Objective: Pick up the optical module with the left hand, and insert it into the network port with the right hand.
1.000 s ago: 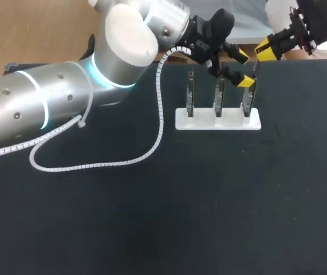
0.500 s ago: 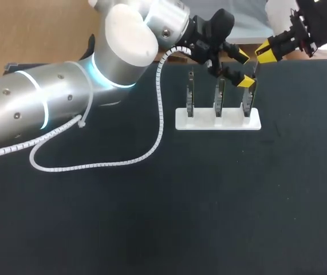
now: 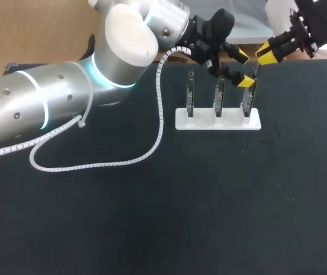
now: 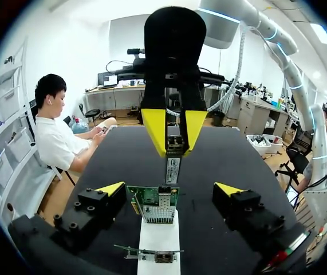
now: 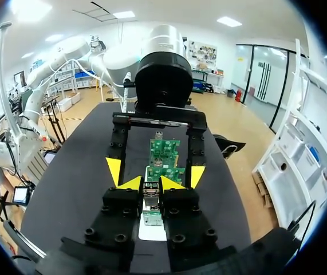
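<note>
A white stand (image 3: 217,121) holds three upright green network cards. My left gripper (image 3: 243,69) hangs over the rightmost card (image 3: 247,103), its yellow fingers wide open on either side of it. In the left wrist view that card (image 4: 154,196), with its metal port cage (image 4: 157,213), stands between the left gripper's (image 4: 169,190) fingers. Just beyond it my right gripper (image 4: 172,130) is shut on the slim optical module (image 4: 173,165), which points down at the card. In the right wrist view the module (image 5: 150,192) is pinched in the right gripper (image 5: 150,183), with the cards (image 5: 163,152) ahead.
The left arm's white coiled cable (image 3: 94,166) loops across the dark table mat (image 3: 209,217) to the left of the stand. The stand's other two cards (image 3: 190,100) rise beside the left gripper.
The right gripper has shifted very slightly with the module still in it. The left arm and the stand have not moved.
</note>
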`<state>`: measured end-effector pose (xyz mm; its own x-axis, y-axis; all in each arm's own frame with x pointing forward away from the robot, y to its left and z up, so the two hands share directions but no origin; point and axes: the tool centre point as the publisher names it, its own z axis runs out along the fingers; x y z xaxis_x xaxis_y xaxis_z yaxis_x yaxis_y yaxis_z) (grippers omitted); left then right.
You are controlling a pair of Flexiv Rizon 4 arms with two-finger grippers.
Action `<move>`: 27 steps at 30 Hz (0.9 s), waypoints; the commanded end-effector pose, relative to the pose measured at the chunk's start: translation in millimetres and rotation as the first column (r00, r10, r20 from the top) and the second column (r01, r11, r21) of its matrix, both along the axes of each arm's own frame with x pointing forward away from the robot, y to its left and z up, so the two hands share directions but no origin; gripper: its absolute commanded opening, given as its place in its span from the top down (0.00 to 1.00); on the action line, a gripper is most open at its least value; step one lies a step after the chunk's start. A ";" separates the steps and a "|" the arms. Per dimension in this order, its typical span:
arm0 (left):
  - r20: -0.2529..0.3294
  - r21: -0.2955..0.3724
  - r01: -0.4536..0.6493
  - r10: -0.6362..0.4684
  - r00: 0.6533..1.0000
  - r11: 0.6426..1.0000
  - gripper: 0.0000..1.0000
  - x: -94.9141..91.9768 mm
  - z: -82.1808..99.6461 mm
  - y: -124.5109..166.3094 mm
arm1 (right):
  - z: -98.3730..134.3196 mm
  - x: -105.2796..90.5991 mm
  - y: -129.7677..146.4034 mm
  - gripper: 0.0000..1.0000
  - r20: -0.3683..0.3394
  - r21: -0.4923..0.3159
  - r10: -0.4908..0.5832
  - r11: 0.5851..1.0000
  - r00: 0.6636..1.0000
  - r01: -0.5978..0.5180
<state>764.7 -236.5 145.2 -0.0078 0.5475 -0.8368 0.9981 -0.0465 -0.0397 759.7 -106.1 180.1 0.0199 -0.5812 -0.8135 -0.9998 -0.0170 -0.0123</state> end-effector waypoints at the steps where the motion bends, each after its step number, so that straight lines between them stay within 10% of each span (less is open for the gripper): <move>1: -0.002 0.004 0.004 -0.004 1.000 1.000 0.00 2.2 0.3 -0.9 | -1.8 5.5 1.5 1.00 -0.010 -0.002 0.009 1.000 1.000 -0.009; 27: -0.002 0.004 0.004 -0.004 1.000 1.000 0.00 2.2 0.3 -0.9 | -6.3 12.3 4.4 1.00 -0.050 0.013 0.005 1.000 0.999 -0.004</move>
<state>764.6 -236.5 145.2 -0.0077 0.5475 -0.8367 0.9981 -0.0466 -0.0397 771.7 -102.3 173.7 -0.0182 -0.5699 -0.8215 -0.9991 -0.0218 0.0373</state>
